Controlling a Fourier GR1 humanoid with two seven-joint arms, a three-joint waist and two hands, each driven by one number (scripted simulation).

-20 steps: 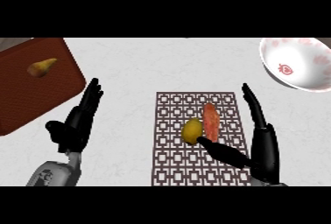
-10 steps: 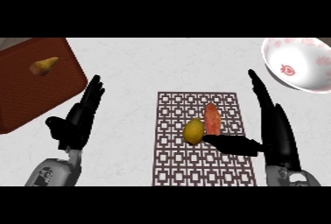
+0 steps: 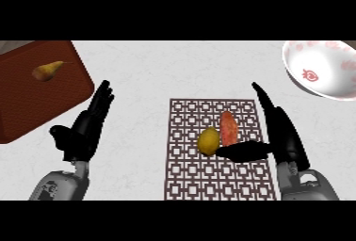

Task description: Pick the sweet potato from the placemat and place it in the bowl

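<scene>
Both hands are open, fingers straight: right hand (image 3: pixel 284 137) beside the sweet potato (image 3: pixel 228 128) on the placemat (image 3: pixel 208 181), left hand (image 3: pixel 84 132) apart.

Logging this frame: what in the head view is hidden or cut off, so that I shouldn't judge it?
1. Bowl: head view, the picture's right edge cuts off part of its rim.
2. Brown tray: head view, cut off by the left edge.
3. Sweet potato: head view, its near end meets the thumb of the right robot hand; contact cannot be told.
4. Placemat: head view, part of its right edge lies under that hand.
</scene>
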